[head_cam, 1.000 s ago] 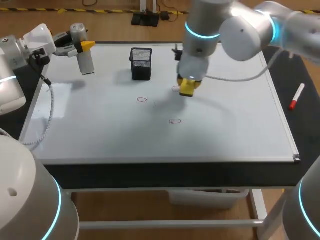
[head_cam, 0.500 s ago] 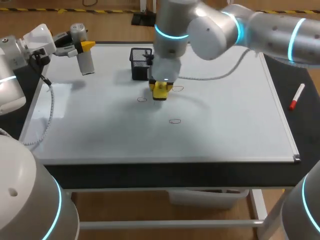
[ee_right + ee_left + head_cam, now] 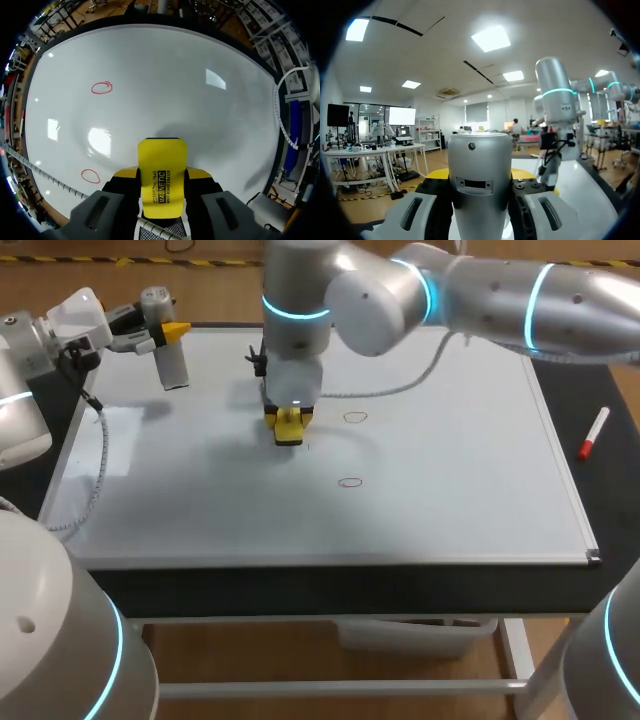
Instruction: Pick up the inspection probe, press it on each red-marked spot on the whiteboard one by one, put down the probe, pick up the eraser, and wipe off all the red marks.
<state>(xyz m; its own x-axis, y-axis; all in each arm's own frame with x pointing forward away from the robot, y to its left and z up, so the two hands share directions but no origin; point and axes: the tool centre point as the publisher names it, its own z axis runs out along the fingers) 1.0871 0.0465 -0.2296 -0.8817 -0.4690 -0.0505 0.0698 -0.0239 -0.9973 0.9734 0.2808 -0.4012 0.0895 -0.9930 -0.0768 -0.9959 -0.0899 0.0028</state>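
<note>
The right tool [image 3: 161,186], clamped on the eraser [image 3: 161,159], has both red marks [image 3: 102,88] to its right; the left tool [image 3: 481,176] holds the probe [image 3: 480,150].

In the head view's upper centre the right arm [image 3: 300,300] hides most of the eraser [image 3: 289,435]; the probe [image 3: 480,185] masks only part of the left fingers [image 3: 521,173].

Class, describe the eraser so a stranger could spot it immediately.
Start at the big whiteboard. Left of its middle, the right arm's fingers clamp the eraser: a flat yellow block, unlike the grey probe the left arm holds.
</note>
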